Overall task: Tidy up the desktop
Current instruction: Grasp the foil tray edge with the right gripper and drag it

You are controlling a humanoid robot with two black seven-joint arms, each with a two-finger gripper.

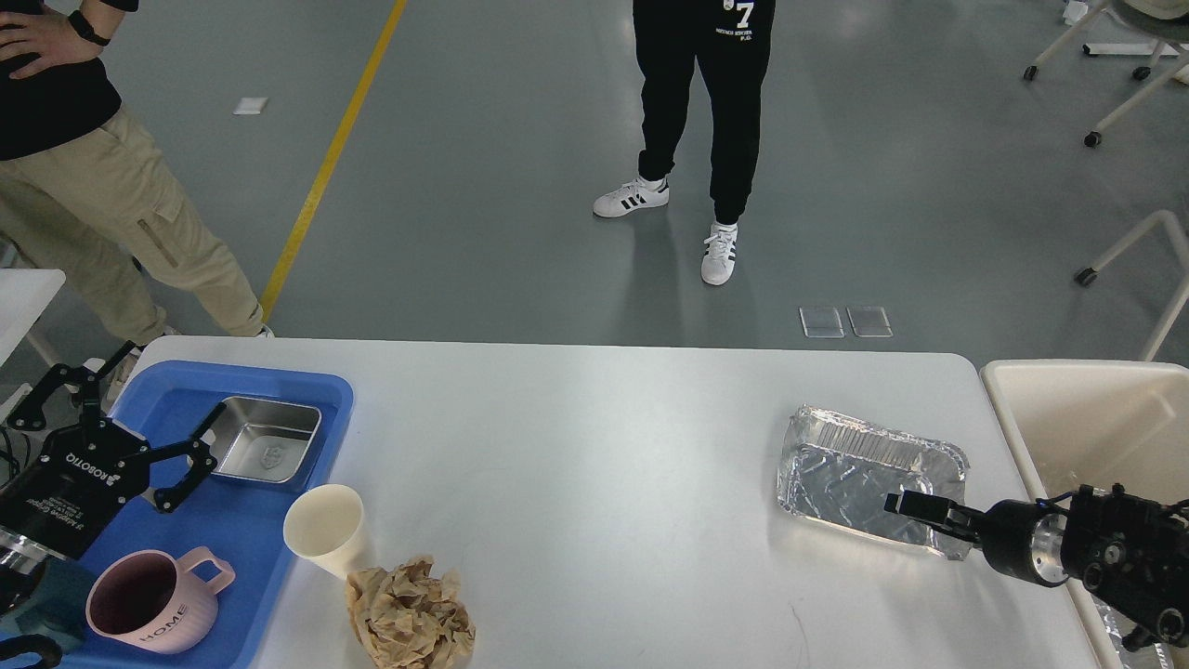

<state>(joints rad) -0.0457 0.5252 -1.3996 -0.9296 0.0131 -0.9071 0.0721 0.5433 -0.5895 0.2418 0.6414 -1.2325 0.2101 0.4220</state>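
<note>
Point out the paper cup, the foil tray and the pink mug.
paper cup [327,531], head view, on its outer wall below the rim.
foil tray [855,474], head view, on its crinkled floor.
pink mug [172,621], head view, on its outer wall by the lettering.

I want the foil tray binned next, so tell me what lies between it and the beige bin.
Nothing visible does. The foil tray lies on the desktop near its right edge, and only bare white tabletop separates it from the bin. The right gripper is at the tray's near rim.
</note>
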